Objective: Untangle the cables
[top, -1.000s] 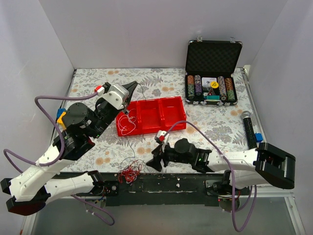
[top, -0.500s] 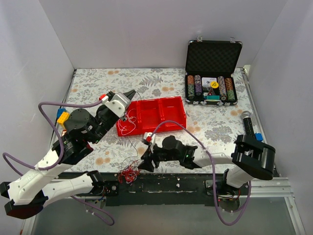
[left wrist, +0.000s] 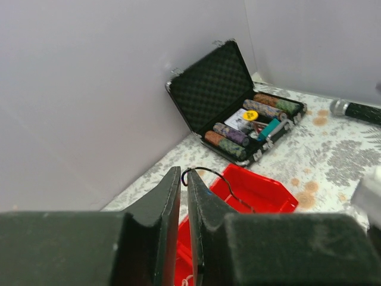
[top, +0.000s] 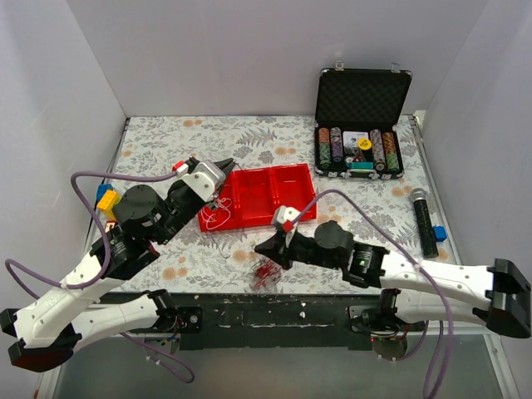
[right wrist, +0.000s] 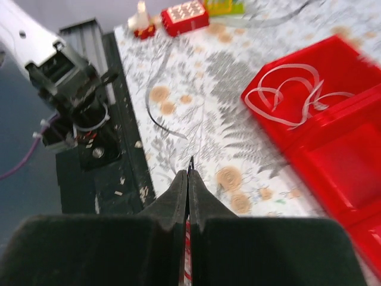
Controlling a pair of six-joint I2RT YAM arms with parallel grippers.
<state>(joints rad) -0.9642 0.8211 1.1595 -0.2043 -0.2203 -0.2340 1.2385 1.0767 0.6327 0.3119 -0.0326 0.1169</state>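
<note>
Right gripper (top: pixel 263 247): fingers pressed together with no gap, pinching a strand of the red cables (top: pixel 267 273). The rest of that tangle bunches just below the tips, near the front edge of the table (top: pixel 166 141); whether it rests on the floral cloth or hangs clear of it cannot be told. In the wrist view the right gripper (right wrist: pixel 188 176) points nearly level, out over the cloth, with a trace of red showing under the closed fingers. A thin dark strand (right wrist: pixel 150 113) curves across the cloth beyond, apart from the tangle.

Left gripper (top: pixel 226 164): jaws narrowed to a slit around the end of a black cable (left wrist: pixel 214 171), which arcs out from between the fingers and drops toward the tray (top: pixel 259 193). This gripper hangs over the tray's left rear corner.

White cable (top: pixel 218 211): loose loops lying in the tray's left compartment.

Tray: red, three compartments, mid-table, between the two grippers.

Case (top: pixel 359 125): far right corner, lid upright, rows of poker chips inside.

Microphone (top: pixel 424 220): lying near the right edge, well apart from the tray, with a blue block (top: pixel 440 233) just beside it.

Yellow and blue blocks (top: pixel 104 198): at the left edge, beside the left arm.
</note>
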